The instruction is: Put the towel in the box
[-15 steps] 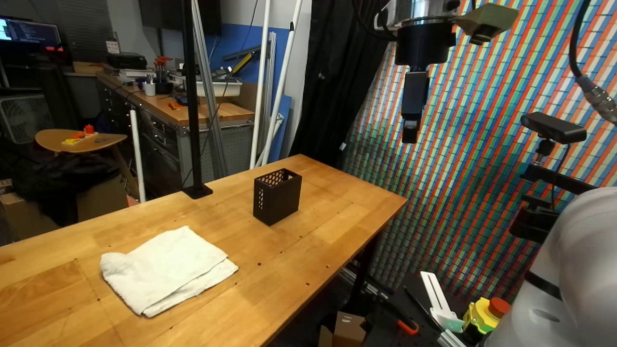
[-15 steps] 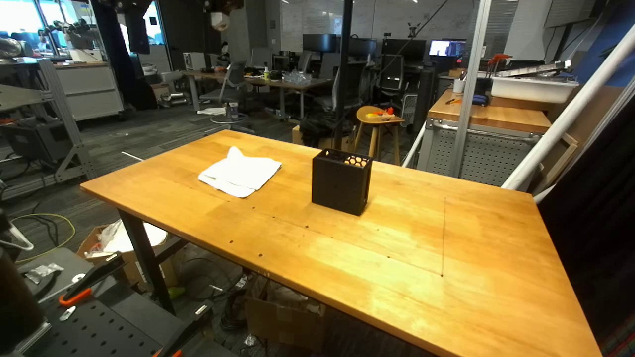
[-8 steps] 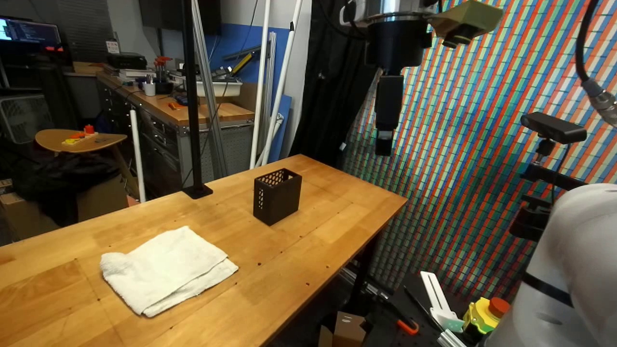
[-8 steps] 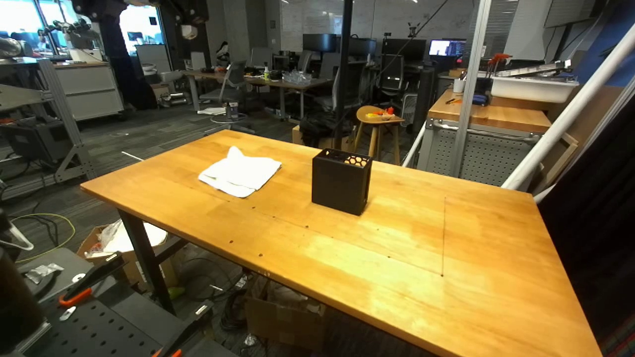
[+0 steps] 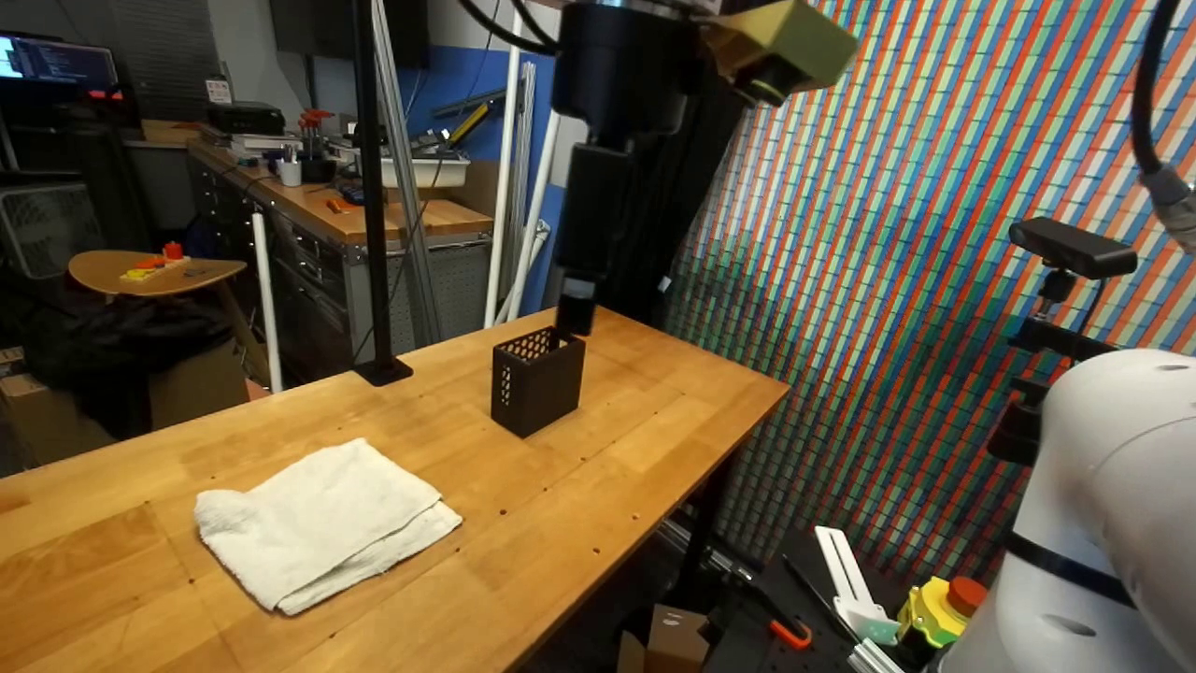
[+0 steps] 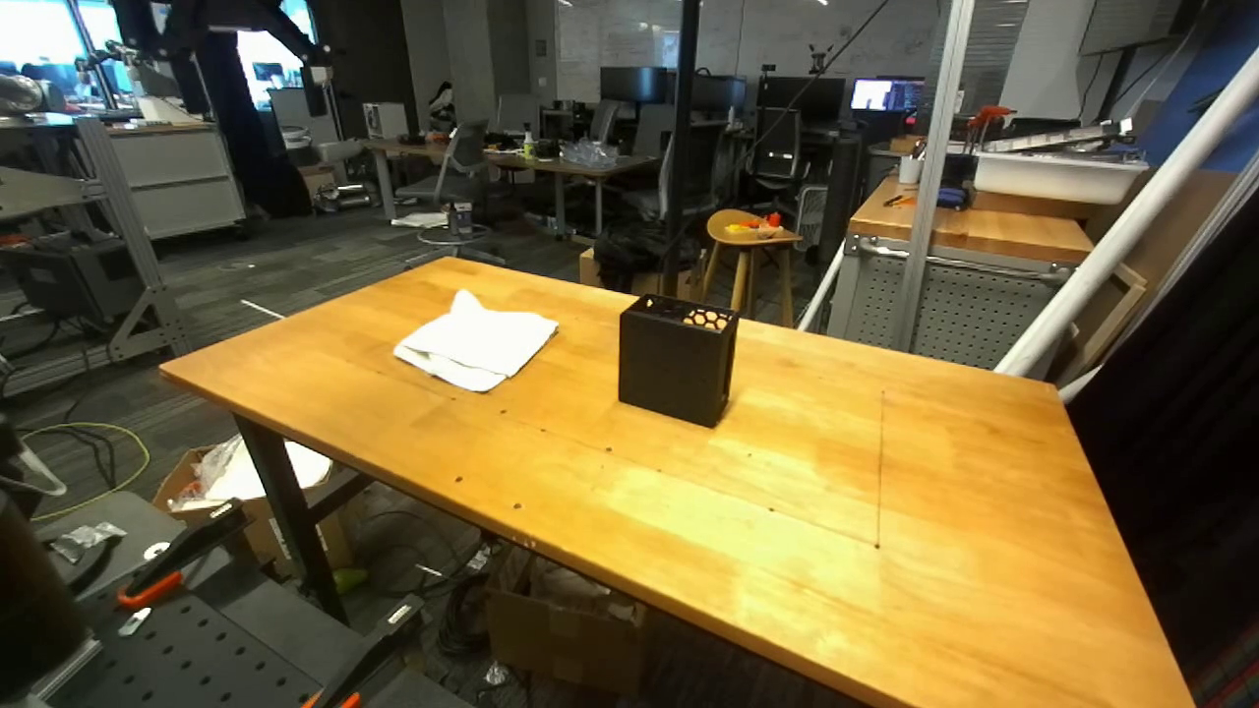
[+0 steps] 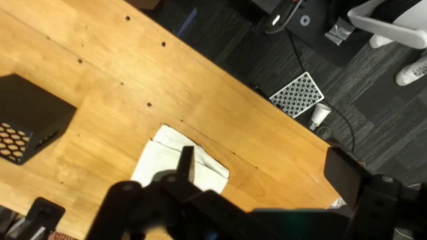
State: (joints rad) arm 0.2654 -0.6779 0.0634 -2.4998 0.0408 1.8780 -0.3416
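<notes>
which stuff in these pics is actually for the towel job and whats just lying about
For the job:
black box
white towel, outside the box
end effector, open and empty

Just lying about:
wooden stool with coloured pieces on top
white tub
checkered board
cardboard carton

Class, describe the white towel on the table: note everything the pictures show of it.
The towel is white and looks like soft, fuzzy fabric. It lies on the wooden table, folded roughly square, a lower layer showing along one edge and one corner bunched up. It lies apart from the black box; only the table touches it. Its underside is hidden.
</notes>
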